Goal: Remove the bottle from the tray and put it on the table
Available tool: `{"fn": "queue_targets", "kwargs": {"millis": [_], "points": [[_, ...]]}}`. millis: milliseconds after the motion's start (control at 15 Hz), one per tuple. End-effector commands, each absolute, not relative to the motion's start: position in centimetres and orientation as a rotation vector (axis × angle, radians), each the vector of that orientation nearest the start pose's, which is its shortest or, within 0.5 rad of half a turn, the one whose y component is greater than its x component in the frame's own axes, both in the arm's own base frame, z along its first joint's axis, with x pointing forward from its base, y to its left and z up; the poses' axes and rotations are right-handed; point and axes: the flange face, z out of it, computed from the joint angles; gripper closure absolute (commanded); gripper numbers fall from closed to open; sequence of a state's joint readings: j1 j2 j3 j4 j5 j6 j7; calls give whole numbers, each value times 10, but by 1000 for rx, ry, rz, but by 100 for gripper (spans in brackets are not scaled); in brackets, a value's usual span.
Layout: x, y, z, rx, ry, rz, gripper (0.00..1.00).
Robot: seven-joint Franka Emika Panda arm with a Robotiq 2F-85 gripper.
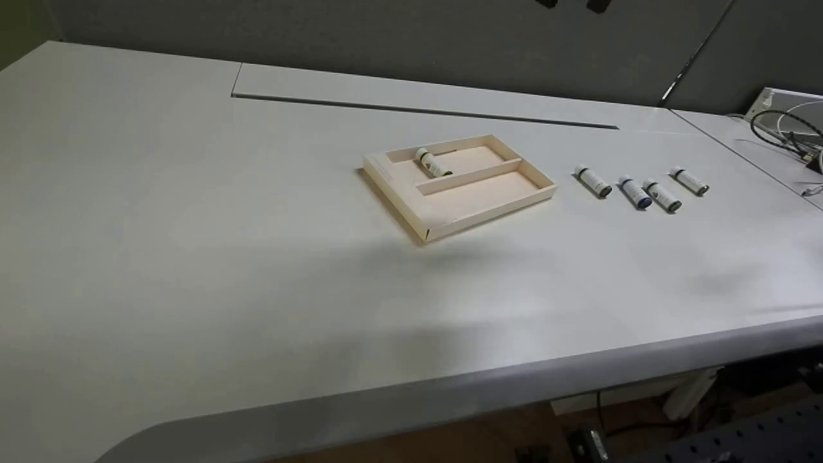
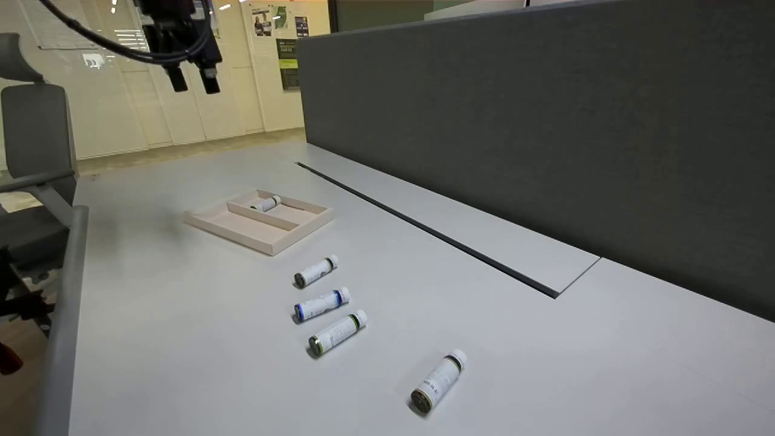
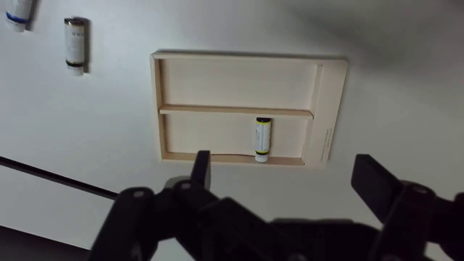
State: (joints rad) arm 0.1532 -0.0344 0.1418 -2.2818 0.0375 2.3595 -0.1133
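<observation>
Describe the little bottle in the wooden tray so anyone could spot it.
On the white table sits a pale wooden tray with a divider. In the compartment nearer the long dark slot is a white bottle with yellow bands. Unlike the four bottles lying outside the tray, this one is inside.

Four vials [image 2: 337, 333] on their sides, dark grey partition [image 2: 533, 121], grey office chair [image 2: 37, 127], wall posters [image 2: 287, 60], looped cables [image 1: 796, 148]

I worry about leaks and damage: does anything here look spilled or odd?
I see no spill. One oddity: in the tray, a slightly curved dark line, perhaps a gap, runs along the base of the wall beside the white cap of the bottle.
</observation>
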Motion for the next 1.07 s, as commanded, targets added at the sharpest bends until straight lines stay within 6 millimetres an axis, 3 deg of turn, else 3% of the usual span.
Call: {"fn": "queue_targets", "kwargs": {"millis": [0, 333, 467, 533, 667, 1000], "points": [[532, 178, 356, -3011, -705, -257, 0], [548, 197, 299, -2955, -828, -325, 0], [554, 194, 282, -2998, -759, -199, 0], [541, 193, 288, -2969, -800, -265, 0], [546, 192, 275, -2974, -791, -212, 0], [551, 193, 276, -2975, -788, -205, 0]]}}
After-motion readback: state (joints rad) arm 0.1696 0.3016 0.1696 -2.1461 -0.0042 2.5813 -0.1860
